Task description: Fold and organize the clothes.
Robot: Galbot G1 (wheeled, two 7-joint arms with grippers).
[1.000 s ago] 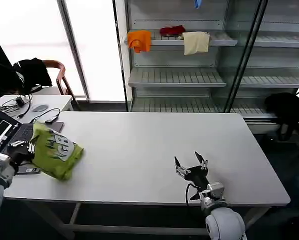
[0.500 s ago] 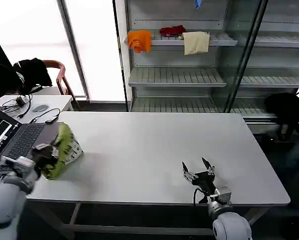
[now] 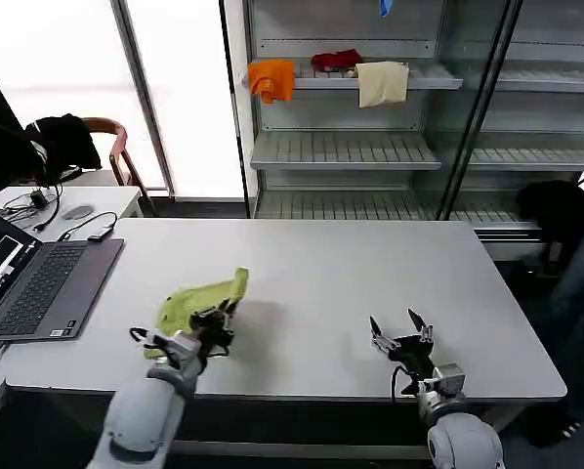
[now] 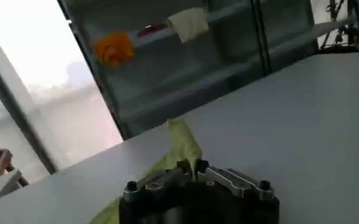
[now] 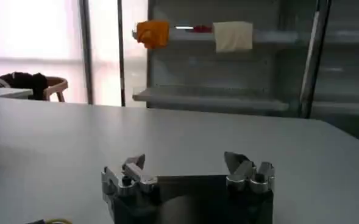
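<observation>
The clothes, a bunched lime yellow-green T-shirt (image 3: 202,298), hang from my left gripper above the white table (image 3: 312,264) left of centre near the front edge. My left gripper (image 3: 217,318) is shut on the shirt's near edge. In the left wrist view the cloth (image 4: 178,146) runs up from between the closed fingers of the left gripper (image 4: 192,167). My right gripper (image 3: 400,326) stands open and empty just above the table at front right, well apart from the shirt. Seen from the right wrist, the right gripper (image 5: 188,167) has its two fingers spread wide with bare table between them.
An open laptop (image 3: 38,283) lies at the table's left end. Behind the table a shelf unit (image 3: 351,151) carries orange (image 3: 272,78), red (image 3: 336,61) and cream (image 3: 382,83) cloths. A side desk (image 3: 58,200) with cables and a chair with a black garment (image 3: 62,137) stand at left.
My left gripper carried the T-shirt from over the laptop at the far left rightward to the table's front, where it is still being carried. The right gripper drifted slightly right and stayed open.
</observation>
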